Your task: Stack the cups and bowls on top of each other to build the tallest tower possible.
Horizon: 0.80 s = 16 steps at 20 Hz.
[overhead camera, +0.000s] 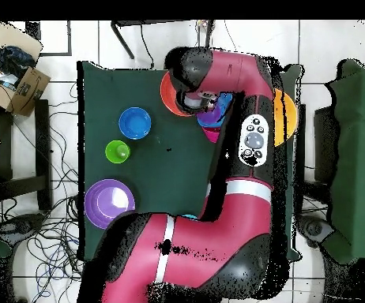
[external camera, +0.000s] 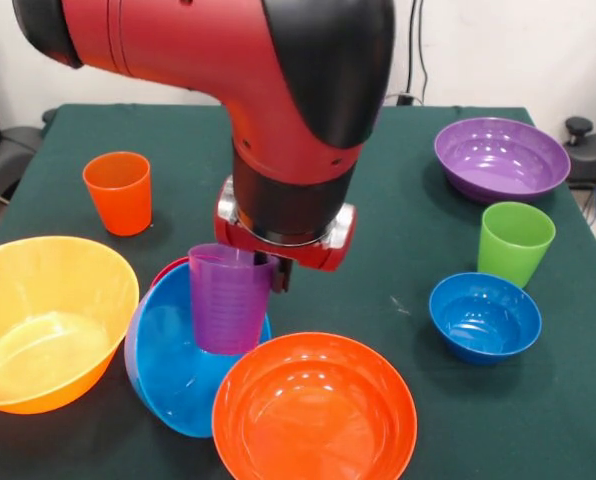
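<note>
My gripper (external camera: 266, 268) is shut on the rim of the purple cup (external camera: 226, 302) and holds it upright in the tilted sky-blue bowl (external camera: 168, 375). A magenta bowl (external camera: 166, 272) peeks out behind the sky-blue one. The orange-red bowl (external camera: 313, 412) sits at the front, touching the sky-blue bowl. The yellow-orange bowl (external camera: 43, 320) is at the left. The orange cup (external camera: 118, 190) stands behind it. In the overhead view the arm covers most of the purple cup (overhead camera: 211, 117). No tower stands.
On the right are the purple bowl (external camera: 500, 158), the lime green cup (external camera: 516, 242) and the dark blue bowl (external camera: 483, 316). They also show in the overhead view: the purple bowl (overhead camera: 109, 203), the green cup (overhead camera: 117, 151) and the dark blue bowl (overhead camera: 134, 122).
</note>
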Each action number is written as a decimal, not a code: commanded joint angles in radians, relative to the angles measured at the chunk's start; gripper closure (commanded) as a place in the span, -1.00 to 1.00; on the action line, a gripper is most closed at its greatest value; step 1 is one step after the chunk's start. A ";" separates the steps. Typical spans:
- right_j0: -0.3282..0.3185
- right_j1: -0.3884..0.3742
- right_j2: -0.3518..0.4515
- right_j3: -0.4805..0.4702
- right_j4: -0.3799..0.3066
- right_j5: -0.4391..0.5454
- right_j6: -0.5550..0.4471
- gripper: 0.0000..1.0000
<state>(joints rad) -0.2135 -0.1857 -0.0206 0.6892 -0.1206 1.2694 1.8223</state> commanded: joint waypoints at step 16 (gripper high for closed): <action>0.038 0.092 -0.002 -0.043 0.001 0.104 0.046 1.00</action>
<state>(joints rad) -0.2064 -0.0851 -0.0705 0.6309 -0.1192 1.3142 1.8223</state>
